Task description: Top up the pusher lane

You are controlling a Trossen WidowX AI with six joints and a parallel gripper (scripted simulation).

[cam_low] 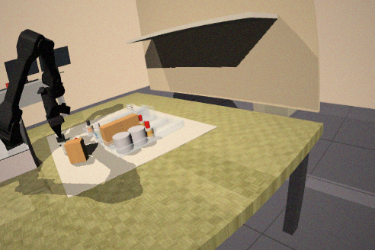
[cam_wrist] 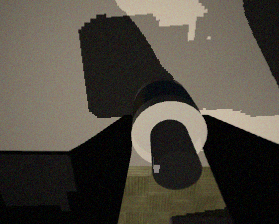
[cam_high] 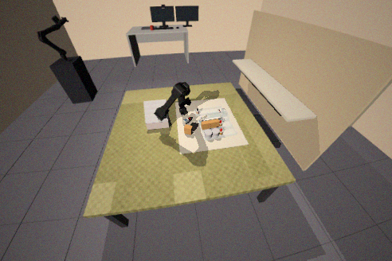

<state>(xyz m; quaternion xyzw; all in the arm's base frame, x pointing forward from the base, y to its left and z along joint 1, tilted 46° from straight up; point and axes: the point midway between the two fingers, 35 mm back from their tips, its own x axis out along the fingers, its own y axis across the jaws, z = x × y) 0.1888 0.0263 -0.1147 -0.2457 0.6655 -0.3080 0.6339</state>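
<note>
My gripper (cam_high: 186, 117) (cam_low: 61, 140) (cam_wrist: 165, 122) is low over the far left part of the white mat, shut on a jar. In the wrist view the held jar (cam_wrist: 141, 131) shows a round white shoulder, a dark cap and a dark blue body, between both fingers. The clear lanes (cam_low: 175, 123) stand to the right of the gripper. A small dark-capped jar (cam_low: 89, 129) and a white-capped jar (cam_low: 97, 132) stand at their left end. Red-capped jars (cam_high: 221, 130) (cam_low: 149, 130) stand farther along. Which jar is in the sprung lane is too small to tell.
An orange box (cam_high: 188, 129) (cam_low: 76, 151) stands close beside the gripper. A long orange block (cam_high: 210, 124) (cam_low: 120, 128) and two wide whitish cylinders (cam_low: 123, 142) (cam_low: 137, 134) occupy lanes. A white box (cam_high: 156, 115) stands left of the mat (cam_high: 235, 139) (cam_low: 198, 127).
</note>
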